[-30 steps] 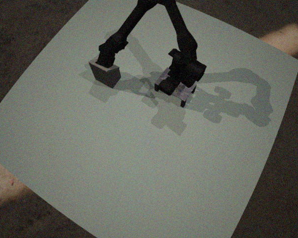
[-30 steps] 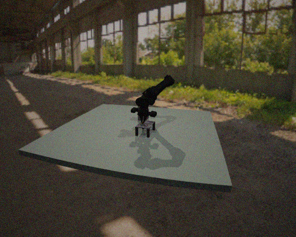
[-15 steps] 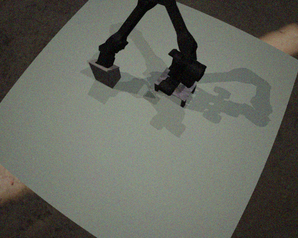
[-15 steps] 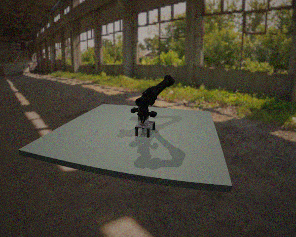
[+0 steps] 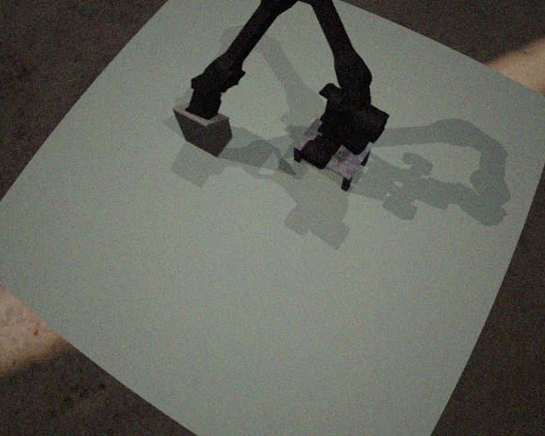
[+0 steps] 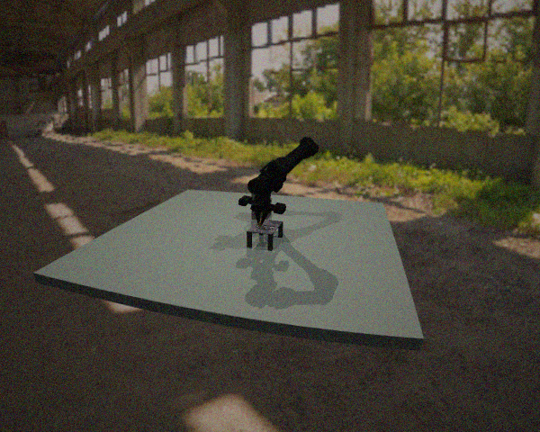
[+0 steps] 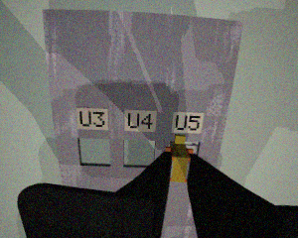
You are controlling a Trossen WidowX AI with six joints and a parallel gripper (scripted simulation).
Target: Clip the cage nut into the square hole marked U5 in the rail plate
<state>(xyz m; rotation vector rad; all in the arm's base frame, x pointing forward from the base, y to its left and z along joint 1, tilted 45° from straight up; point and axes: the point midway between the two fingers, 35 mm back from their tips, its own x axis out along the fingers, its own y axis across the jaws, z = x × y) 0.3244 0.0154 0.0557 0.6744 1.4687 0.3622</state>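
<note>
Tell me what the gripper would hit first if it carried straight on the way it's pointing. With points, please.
Probably the rail plate [image 5: 345, 164] [image 6: 274, 225] [image 7: 139, 64] at the U5 hole [image 7: 195, 147], with the cage nut [image 7: 179, 169] pinched in the gripper [image 6: 260, 226] [image 7: 178, 159] touching first. Any remaining gap is unclear.

Three labels are legible, each dark lettering on a light tag on the rail plate [image 7: 84, 64] [image 5: 345, 167]. Wrist view, frame centre, in one row: "U3" [image 7: 92, 119] at left, "U4" [image 7: 140, 121] in the middle, "U5" [image 7: 188, 123] at right.
</note>
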